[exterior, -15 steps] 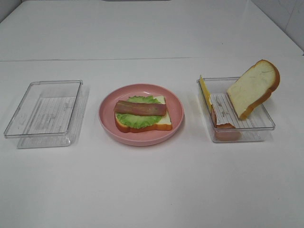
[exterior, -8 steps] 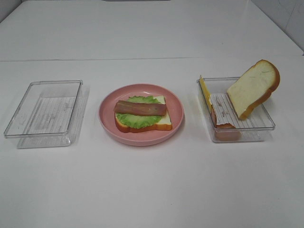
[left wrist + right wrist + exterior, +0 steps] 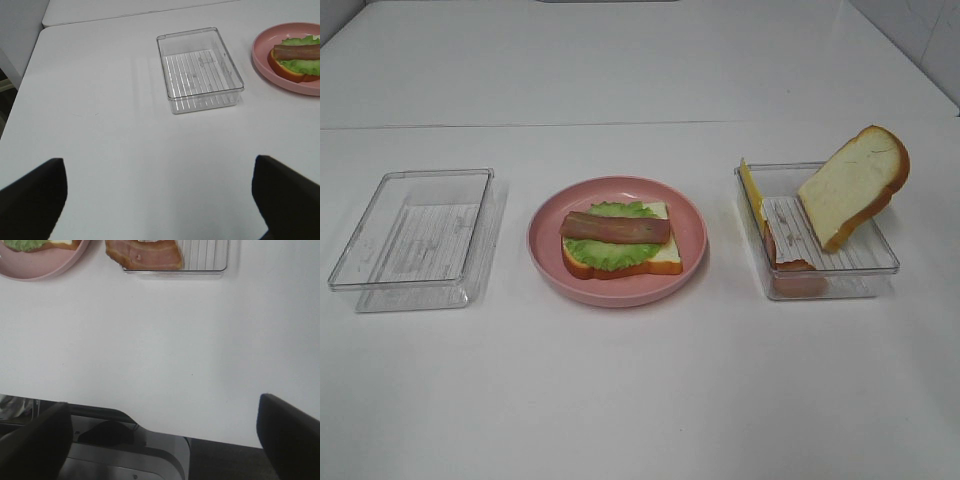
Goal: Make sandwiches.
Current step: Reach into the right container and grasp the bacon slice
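The half-built sandwich [image 3: 620, 245], bread under lettuce with one meat strip on top, lies on the pink plate [image 3: 545, 250] at the middle of the desk [image 3: 640, 400]. Another bread slice [image 3: 852, 185] leans tilted in the right-hand clear tray [image 3: 882, 262], near a cheese slice [image 3: 751, 192]. The left fingers [image 3: 32, 197] and right fingers [image 3: 35, 435] stand spread wide, holding nothing.

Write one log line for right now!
plate: bottom bread, lettuce, meat strip | right tray: leaning bread slice, cheese | left tray: empty | left gripper open | right gripper open
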